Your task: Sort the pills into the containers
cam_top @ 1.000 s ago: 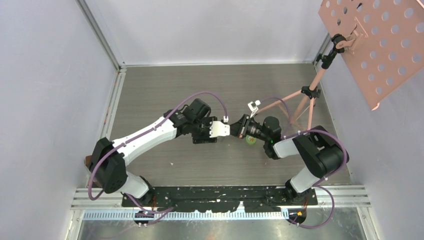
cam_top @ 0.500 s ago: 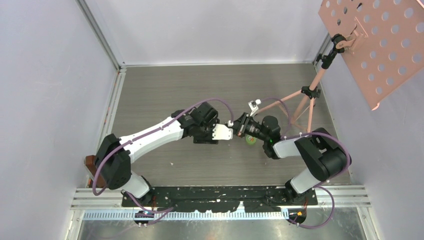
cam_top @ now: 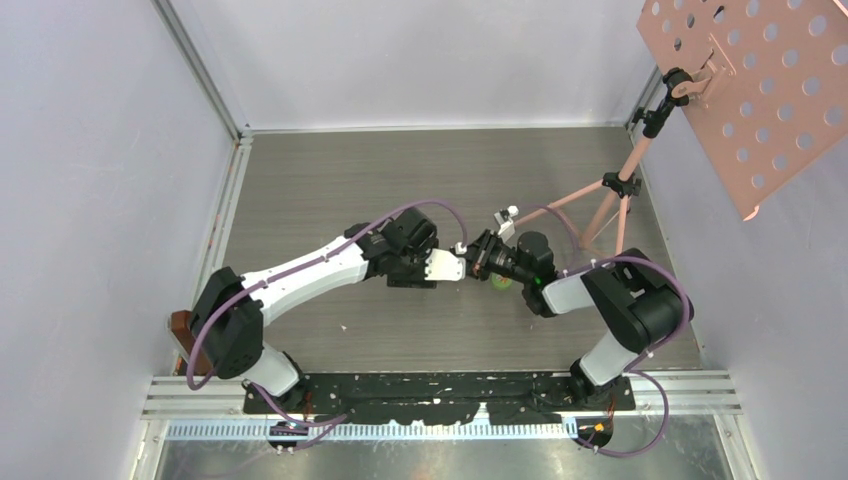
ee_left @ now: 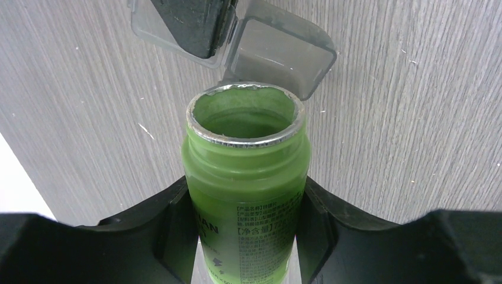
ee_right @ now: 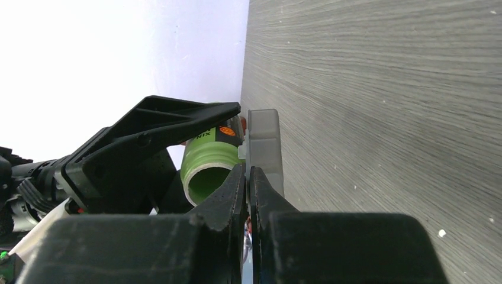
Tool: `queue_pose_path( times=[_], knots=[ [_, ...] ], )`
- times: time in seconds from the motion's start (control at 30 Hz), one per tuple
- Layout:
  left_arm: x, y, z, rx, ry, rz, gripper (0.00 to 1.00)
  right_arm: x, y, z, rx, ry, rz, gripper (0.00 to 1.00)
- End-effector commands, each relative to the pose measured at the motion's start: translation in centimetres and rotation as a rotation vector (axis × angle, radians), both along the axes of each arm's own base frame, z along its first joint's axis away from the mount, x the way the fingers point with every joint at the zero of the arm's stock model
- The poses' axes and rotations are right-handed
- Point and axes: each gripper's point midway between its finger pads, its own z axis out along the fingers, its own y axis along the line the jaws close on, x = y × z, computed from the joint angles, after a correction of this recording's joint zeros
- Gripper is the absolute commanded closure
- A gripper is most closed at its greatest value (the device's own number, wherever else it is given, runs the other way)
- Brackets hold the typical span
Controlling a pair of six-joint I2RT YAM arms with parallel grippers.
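My left gripper (ee_left: 247,190) is shut on the body of the green bottle (ee_left: 245,154), which has no cap and shows an empty-looking mouth. My right gripper (ee_right: 247,171) is shut on the edge of a flat, translucent grey case (ee_right: 264,139). It holds that case (ee_left: 278,53) right against the rim of the bottle (ee_right: 207,168). In the top view the two grippers meet nose to nose at the table's middle, the left gripper (cam_top: 443,265) and the right gripper (cam_top: 478,257). No pills show in any view.
A small green round thing (cam_top: 500,283) lies on the table under the right wrist. A pink tripod (cam_top: 610,200) carrying a perforated pink board (cam_top: 760,90) stands at the back right. Pale walls close in on the left, back and right.
The left arm has carried the bottle slightly right, toward the right gripper. The right wrist has shifted a little left to meet it. Both grips are unchanged.
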Motion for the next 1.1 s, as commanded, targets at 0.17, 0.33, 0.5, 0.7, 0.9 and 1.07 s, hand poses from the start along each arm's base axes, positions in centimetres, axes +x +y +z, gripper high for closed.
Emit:
queue_pose_path(
  times=[0.17, 0.33, 0.5, 0.7, 0.9, 1.07],
  knots=[
    [0.1, -0.6, 0.3, -0.07, -0.034, 0.014, 1.0, 0.0, 0.5, -3.8, -0.048, 0.059, 0.006, 0.94],
    [-0.1, -0.4, -0.5, -0.078, -0.025, 0.026, 1.0, 0.0, 1.0, -6.3, -0.08, 0.089, 0.021, 0.93],
    [-0.5, -0.2, -1.2, -0.08, -0.011, 0.035, 1.0, 0.1, 1.2, -7.8, -0.12, 0.091, 0.02, 0.88],
    [-0.6, -0.2, -1.7, -0.078, -0.002, 0.044, 1.0, 0.4, 1.1, -8.6, -0.141, 0.044, 0.016, 0.75],
    [-0.6, -0.1, -1.5, -0.089, -0.009, 0.046, 1.0, 0.3, 1.4, -6.6, -0.144, -0.057, 0.049, 0.68],
    [-0.7, -0.1, -1.5, -0.097, -0.007, 0.055, 1.0, 0.3, 1.0, -6.7, -0.204, -0.081, 0.05, 0.62]
  ],
)
